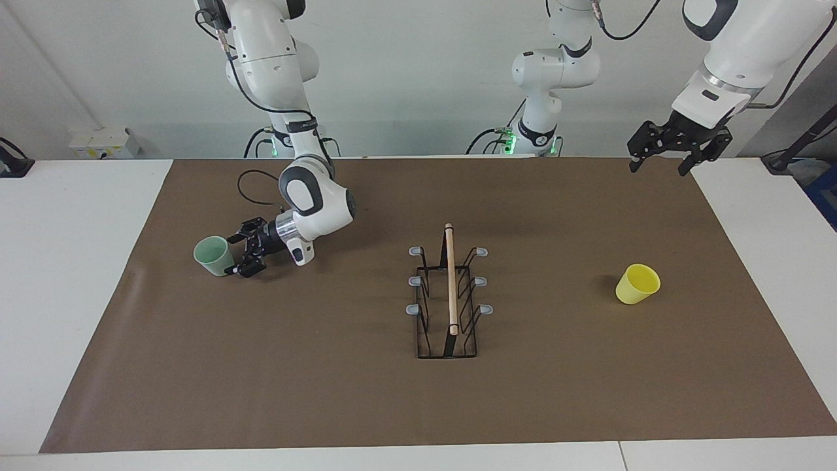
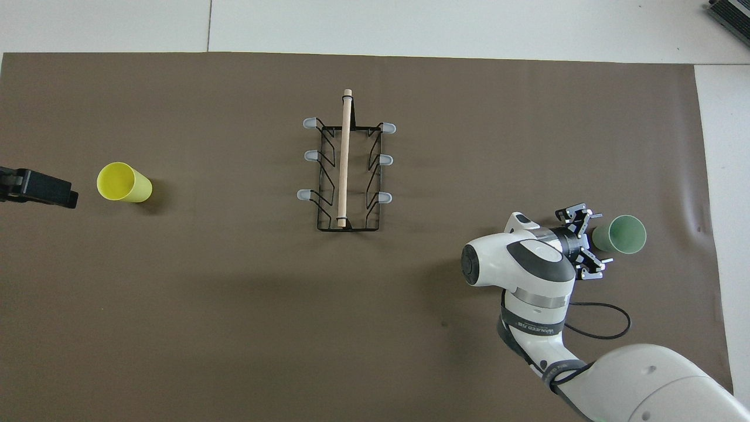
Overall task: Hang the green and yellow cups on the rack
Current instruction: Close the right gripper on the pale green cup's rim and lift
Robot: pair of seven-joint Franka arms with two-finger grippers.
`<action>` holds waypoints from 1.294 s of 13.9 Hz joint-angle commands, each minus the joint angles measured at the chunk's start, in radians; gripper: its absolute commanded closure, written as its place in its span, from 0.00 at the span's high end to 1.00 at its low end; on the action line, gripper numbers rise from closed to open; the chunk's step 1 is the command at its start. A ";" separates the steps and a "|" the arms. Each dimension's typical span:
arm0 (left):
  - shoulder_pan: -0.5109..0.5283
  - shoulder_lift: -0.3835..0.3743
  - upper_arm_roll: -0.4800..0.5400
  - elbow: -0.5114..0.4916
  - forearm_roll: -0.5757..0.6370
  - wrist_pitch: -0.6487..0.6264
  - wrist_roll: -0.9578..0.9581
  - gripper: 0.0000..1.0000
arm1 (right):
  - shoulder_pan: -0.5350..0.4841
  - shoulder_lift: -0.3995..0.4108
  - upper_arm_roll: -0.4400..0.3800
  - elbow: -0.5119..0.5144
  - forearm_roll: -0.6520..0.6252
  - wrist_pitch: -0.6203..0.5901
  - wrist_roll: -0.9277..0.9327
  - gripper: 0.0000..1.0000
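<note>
Across the brown-covered table (image 1: 366, 399), in the facing view, the green cup (image 1: 214, 256) is seen upright toward the right arm's end, a pale mint, tapered, handleless thing with its mouth up, and the right claw (image 1: 240, 254) is held low and sideways just beside it, fingers apart, one above and one below the cup's wall as shown, though contact cannot be confirmed. The rack (image 1: 448, 297) stands mid-table, a black wire frame with a wooden dowel along its top and grey-tipped prongs down both sides, all bare. The yellow cup (image 1: 636, 284) stands toward the left arm's end, well apart from the rack, while the left claw (image 1: 677, 148) waits, spread open, over the mat's corner by that arm's base. From overhead, the right claw (image 2: 588, 245) is seen with its tips reaching the green cup (image 2: 620, 234) at its base end, and the yellow cup (image 2: 123, 183) is seen standing upright with its mouth up. The grasp is probably best closed only once the wall is fully between the fingers (thin plastic may squirt out), and squeezed gently.
</note>
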State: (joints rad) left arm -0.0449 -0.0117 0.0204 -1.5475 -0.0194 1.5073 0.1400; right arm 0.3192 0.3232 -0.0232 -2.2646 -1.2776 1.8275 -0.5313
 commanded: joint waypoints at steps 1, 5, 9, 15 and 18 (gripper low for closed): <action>0.002 -0.008 -0.002 0.000 0.021 -0.015 -0.010 1.00 | -0.041 -0.023 0.006 -0.030 -0.083 0.033 0.024 1.00; 0.002 -0.008 -0.002 0.000 0.021 -0.015 -0.010 1.00 | -0.066 -0.016 0.006 -0.030 -0.114 0.071 0.047 1.00; 0.002 -0.008 -0.002 0.000 0.021 -0.015 -0.010 1.00 | -0.089 -0.018 0.006 -0.058 -0.175 0.095 0.066 1.00; 0.002 -0.008 -0.002 0.000 0.021 -0.015 -0.010 1.00 | -0.098 -0.024 0.008 -0.067 -0.210 0.087 0.088 0.00; 0.002 -0.008 -0.002 0.000 0.021 -0.015 -0.010 1.00 | -0.056 -0.021 0.009 -0.032 -0.166 0.067 0.077 0.00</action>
State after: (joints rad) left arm -0.0449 -0.0117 0.0204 -1.5475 -0.0194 1.5073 0.1400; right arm 0.2399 0.3202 -0.0211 -2.3035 -1.4521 1.9048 -0.4625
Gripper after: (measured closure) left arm 0.000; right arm 0.308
